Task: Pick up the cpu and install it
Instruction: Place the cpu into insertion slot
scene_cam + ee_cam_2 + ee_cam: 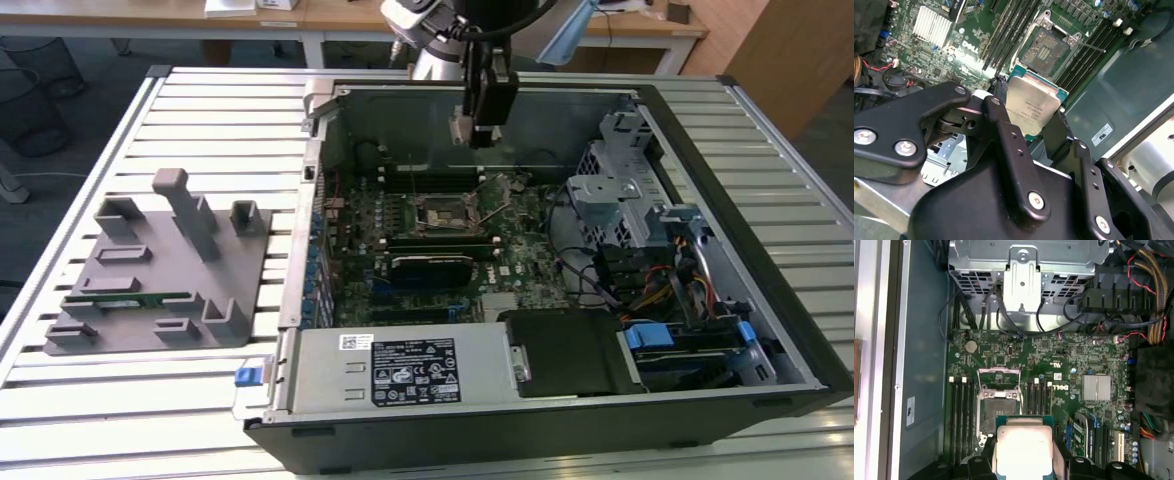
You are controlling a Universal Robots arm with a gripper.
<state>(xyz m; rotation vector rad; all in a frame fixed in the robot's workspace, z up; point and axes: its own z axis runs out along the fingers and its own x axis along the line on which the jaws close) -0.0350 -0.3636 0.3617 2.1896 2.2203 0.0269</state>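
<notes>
End effector (470, 128) hangs over the open computer case (747, 200), well above the motherboard (1054, 360). It is pinching the cpu (1033, 102). One finger (1004, 125) sits on each of two opposite edges, as both wrist views show. The silvery top faces the cameras, and the green rim pokes out past the fingertips. The chip looks clear of the board and touches nothing but the fingers.

Socket (998, 407) lies below the end effector, just beyond the chip's free edge. Its metal frame (999, 376) is swung up and the contact bed is bare. Memory slots (960, 410) run along both sides of it.

Handling, by judgement:
- The chip is light, thin and stiff, and will not flex in the grip.
- The smooth metal lid and slim edges give little purchase, so a knock could skew it.
- The underside contacts and socket pins are probably the fragile parts.
- The edge hold looks like the right place to grip, because it leaves the underside free.
- A level, square seating would matter more than force.
</notes>
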